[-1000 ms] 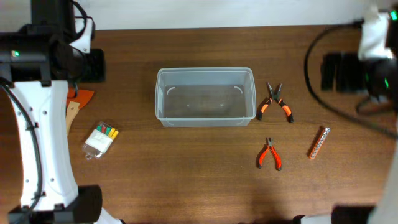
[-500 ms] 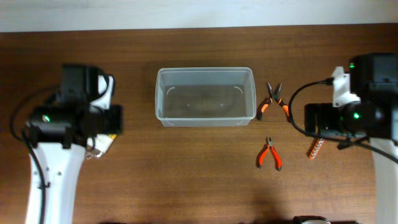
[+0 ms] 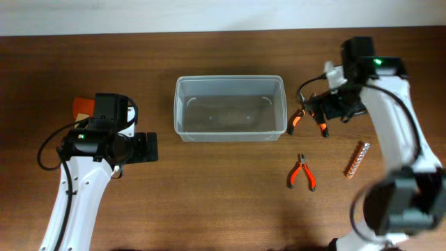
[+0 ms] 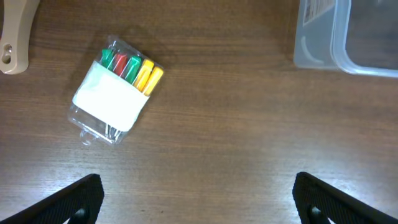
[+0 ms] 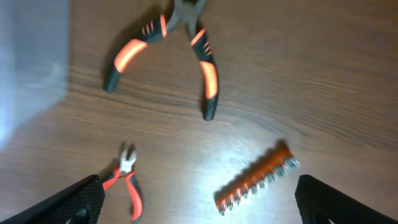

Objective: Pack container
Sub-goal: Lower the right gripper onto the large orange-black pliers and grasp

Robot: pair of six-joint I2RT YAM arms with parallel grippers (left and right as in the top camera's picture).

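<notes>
The clear plastic container [image 3: 230, 79] stands empty at the table's middle; its corner [image 4: 348, 43] shows in the left wrist view. My left gripper [image 3: 146, 148] hangs open left of the container, with bare wood between its fingertips [image 4: 199, 202]. A pack of coloured markers [image 4: 118, 87] lies beyond those fingertips, untouched. My right gripper [image 3: 324, 106] hovers open right of the container over the large orange-handled pliers [image 3: 307, 115]. In the right wrist view its fingertips [image 5: 199, 199] frame the small pliers [image 5: 127, 183] and an orange bit holder [image 5: 255, 180]. The large pliers [image 5: 180, 43] lie farther ahead.
Small pliers [image 3: 302, 173] and the bit holder [image 3: 357, 159] lie on the wood at the front right. An orange tool [image 3: 83, 106] with a wooden handle [image 4: 15, 31] rests at the far left. The left arm hides the marker pack from above.
Both arms have swung in over the table. The left gripper has opened and sits above the marker pack. The right gripper has moved up to the large pliers.
</notes>
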